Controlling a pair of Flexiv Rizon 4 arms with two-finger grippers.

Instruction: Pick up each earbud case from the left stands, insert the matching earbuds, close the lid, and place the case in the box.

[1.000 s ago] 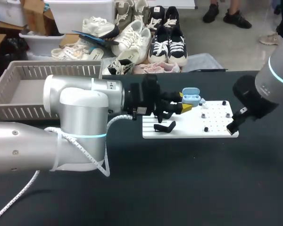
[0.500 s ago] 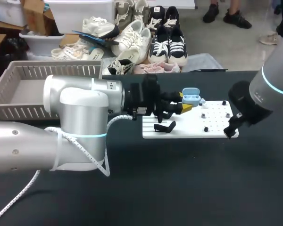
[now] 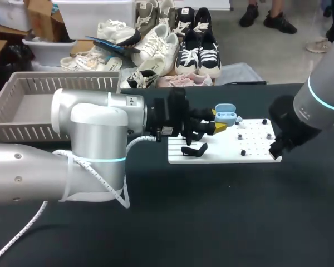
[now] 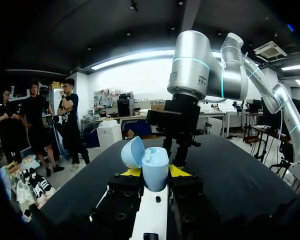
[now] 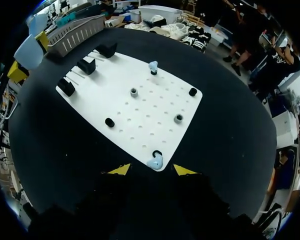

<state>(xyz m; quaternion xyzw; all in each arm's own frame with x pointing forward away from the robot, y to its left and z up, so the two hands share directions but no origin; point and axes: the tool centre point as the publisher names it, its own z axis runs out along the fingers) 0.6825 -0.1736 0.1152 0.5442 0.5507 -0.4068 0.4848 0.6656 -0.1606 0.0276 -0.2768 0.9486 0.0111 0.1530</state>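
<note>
While the light blue earbud case [image 4: 155, 165], lid raised, is clamped between the fingers of the left gripper [image 3: 218, 124] above the white board [image 5: 135, 110], the right gripper [image 5: 151, 170] is held partly open at the board's edge, where an earbud [image 5: 154, 161] is seen just ahead of its tips.

Robotics lab: left arm [image 3: 89, 133], right arm [image 3: 323, 94] at black table [image 3: 211, 222] w/ pegboard [image 3: 228, 150]

case [image 3: 225, 115]: in left end effector [image 3: 217, 120] | board [image 3: 222, 151]: right of it | box [image 3: 61, 83]: far left
</note>
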